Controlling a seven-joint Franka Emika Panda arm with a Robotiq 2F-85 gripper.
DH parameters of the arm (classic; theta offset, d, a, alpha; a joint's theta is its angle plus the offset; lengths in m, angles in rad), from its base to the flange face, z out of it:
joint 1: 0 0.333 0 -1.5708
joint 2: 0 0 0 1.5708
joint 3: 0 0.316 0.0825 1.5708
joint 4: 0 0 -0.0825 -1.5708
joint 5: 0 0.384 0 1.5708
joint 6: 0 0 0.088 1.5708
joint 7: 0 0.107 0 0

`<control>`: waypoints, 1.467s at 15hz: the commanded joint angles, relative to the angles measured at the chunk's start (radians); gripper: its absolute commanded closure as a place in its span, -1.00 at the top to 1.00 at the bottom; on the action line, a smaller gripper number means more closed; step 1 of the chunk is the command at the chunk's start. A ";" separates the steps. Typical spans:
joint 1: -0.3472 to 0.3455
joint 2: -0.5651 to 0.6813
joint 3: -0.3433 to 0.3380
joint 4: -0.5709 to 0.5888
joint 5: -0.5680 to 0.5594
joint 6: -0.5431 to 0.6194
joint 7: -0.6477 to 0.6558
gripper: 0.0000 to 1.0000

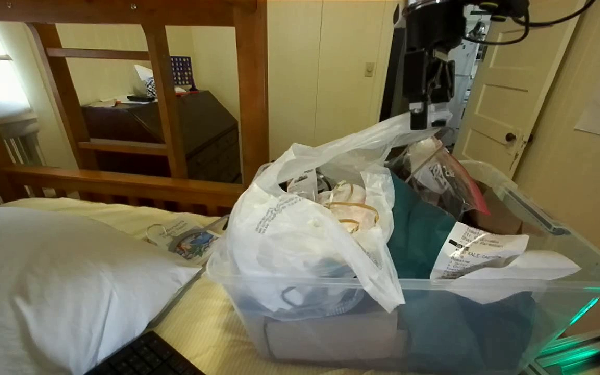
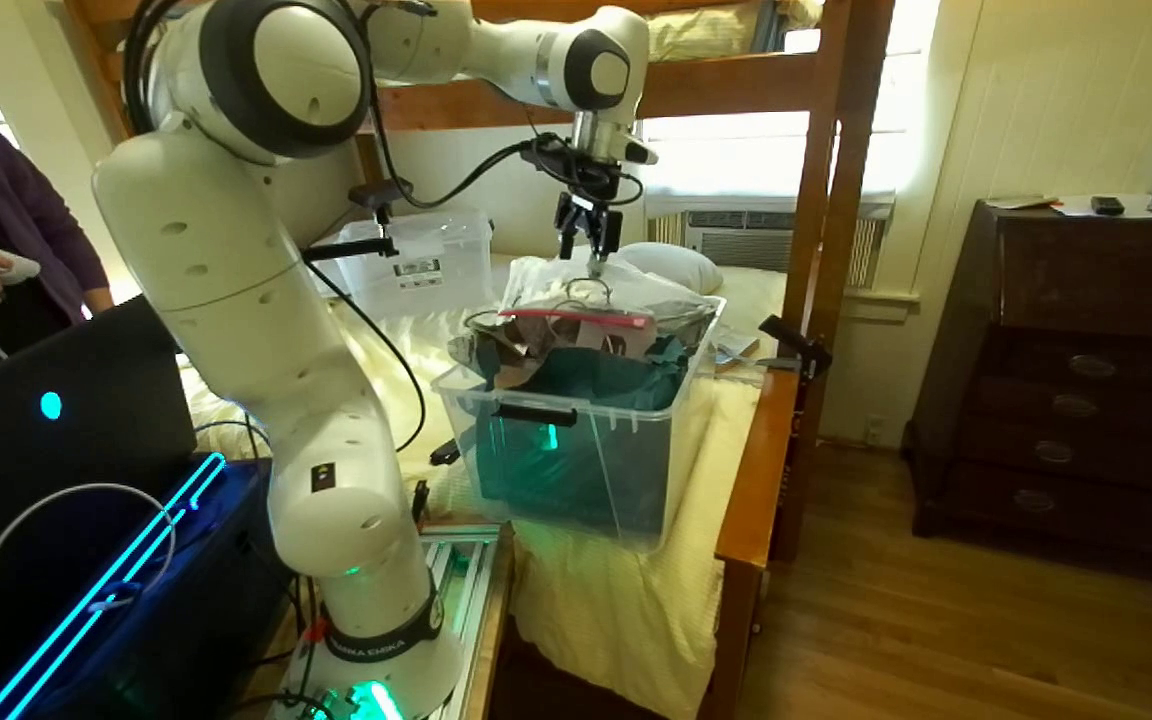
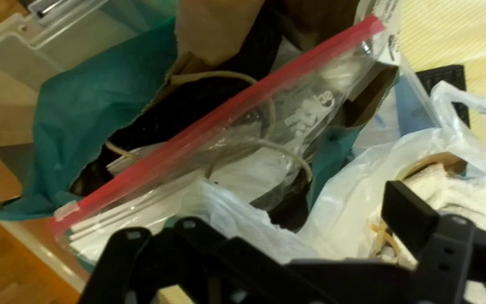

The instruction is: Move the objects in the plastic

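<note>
The plastic bag [image 1: 269, 234] is white and crinkled. It sits bunched at one end of the clear storage tub [image 1: 586, 265], with pale items with tan bands inside. One handle stretches up towards the gripper [image 1: 429, 124]. My gripper [image 2: 584, 250] hangs over the tub. In the wrist view its fingers stand wide apart with white plastic [image 3: 348, 202] below and between them; I cannot tell whether they touch it. A zip bag with a red edge [image 3: 222, 122] and a torn teal paper bag [image 3: 95, 97] lie beside the plastic bag. A receipt [image 1: 466, 250] hangs at the tub's rim.
The tub stands on a bed with a yellow sheet [image 2: 626, 600]. A white pillow [image 1: 71, 281] and a black keyboard [image 1: 146, 359] lie beside it. Another clear tub [image 2: 426, 260] stands behind. Wooden bunk posts [image 2: 826, 200] and a ladder [image 1: 167, 104] rise nearby. A person [image 2: 36, 190] stands at the side.
</note>
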 commanded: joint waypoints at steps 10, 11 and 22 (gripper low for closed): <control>0.000 -0.058 0.008 -0.026 0.027 0.225 -0.025 1.00; 0.004 -0.067 0.008 -0.028 0.038 0.252 -0.047 1.00; 0.141 -0.080 0.031 0.004 0.367 0.232 -0.346 1.00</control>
